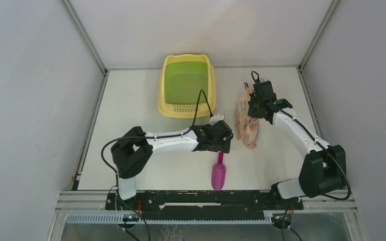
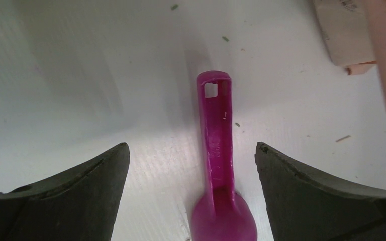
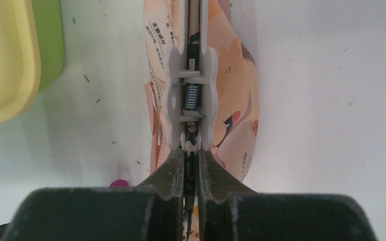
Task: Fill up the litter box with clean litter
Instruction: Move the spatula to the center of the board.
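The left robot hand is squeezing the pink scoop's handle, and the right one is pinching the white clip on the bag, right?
Not quite. The left gripper isn't squeezing the scoop: the left wrist view shows its fingers wide open either side of the handle, not touching. The right gripper does pinch the white clip on the bag.

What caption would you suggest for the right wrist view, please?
Right gripper pinching the white spring clip on the printed bag, litter box alongside.

Overhead view looking down, close wrist views, sharing scoop (image 1: 218, 173), litter box (image 1: 163, 93)
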You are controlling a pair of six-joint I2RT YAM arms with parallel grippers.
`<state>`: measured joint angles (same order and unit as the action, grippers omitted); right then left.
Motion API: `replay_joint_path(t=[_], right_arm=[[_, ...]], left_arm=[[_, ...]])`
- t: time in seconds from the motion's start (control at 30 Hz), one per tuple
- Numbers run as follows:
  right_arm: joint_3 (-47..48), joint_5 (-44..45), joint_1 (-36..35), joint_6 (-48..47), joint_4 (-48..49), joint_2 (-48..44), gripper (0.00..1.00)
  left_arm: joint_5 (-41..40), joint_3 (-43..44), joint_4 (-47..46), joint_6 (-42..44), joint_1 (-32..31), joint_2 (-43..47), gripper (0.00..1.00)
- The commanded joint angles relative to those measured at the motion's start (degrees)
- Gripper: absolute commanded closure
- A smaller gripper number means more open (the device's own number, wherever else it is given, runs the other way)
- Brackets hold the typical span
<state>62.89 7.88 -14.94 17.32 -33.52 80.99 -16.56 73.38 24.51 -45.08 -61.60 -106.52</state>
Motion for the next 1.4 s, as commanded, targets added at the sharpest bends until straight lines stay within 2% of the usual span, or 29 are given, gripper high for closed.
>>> replay_joint_path(t=[0.0,0.1,0.33,0.5,0.7,0.8,0.83,0.9,0.97,1.1,1.27,1.37], right_arm=[[-1.2,0.5,0.9,0.4,-3.0,-1.5,1.0],[-1.4,0.3,1.1,0.5,-2.9,-1.5,1.0],[-1.6,-0.2,1.1,0.8,-2.6,-1.3,1.0],[-1.6,-0.3,0.9,0.6,-2.9,-1.6,1.0],[-1.8,0.1,0.8,0.4,-3.2,-1.8,1.0],[-1.8,0.0,0.7,0.3,-3.1,-1.7,1.0],[-1.9,-0.1,0.7,0.4,-3.0,-1.6,1.0],[-1.8,-0.1,0.7,0.3,-2.9,-1.6,1.0],[-1.8,-0.1,0.7,0.2,-3.0,-1.6,1.0],[-1.8,-0.1,0.8,0.0,-2.9,-1.5,1.0],[-1.8,-0.5,1.2,-0.2,-2.5,-1.5,1.0],[-1.9,-0.5,1.8,0.1,-2.6,-1.4,1.0]], left_arm=[[-1.6,2.1,-0.5,-1.0,-0.4,-1.8,0.04],[-1.6,0.8,-1.1,-1.3,-0.5,-2.1,0.09],[-1.6,-1.0,-2.3,-1.4,-0.4,-3.0,0.38],[-3.7,-6.7,-2.5,-1.3,3.0,0.6,0.42],[-4.9,-18.0,-5.1,-1.0,10.6,8.6,0.41],[-6.1,-20.6,-4.8,-1.2,12.3,11.2,0.39],[-6.3,-21.3,-4.7,-1.3,12.6,11.8,0.38],[-6.1,-21.8,-4.2,-1.6,12.9,12.6,0.29],[-4.9,-21.1,-3.3,-1.5,12.8,13.2,0.18],[-5.3,-17.8,0.8,-0.5,11.9,16.2,0.07],[-5.9,-10.2,7.2,2.1,11.0,19.9,0.03],[-3.5,-3.0,7.9,4.8,10.9,20.0,0.03]])
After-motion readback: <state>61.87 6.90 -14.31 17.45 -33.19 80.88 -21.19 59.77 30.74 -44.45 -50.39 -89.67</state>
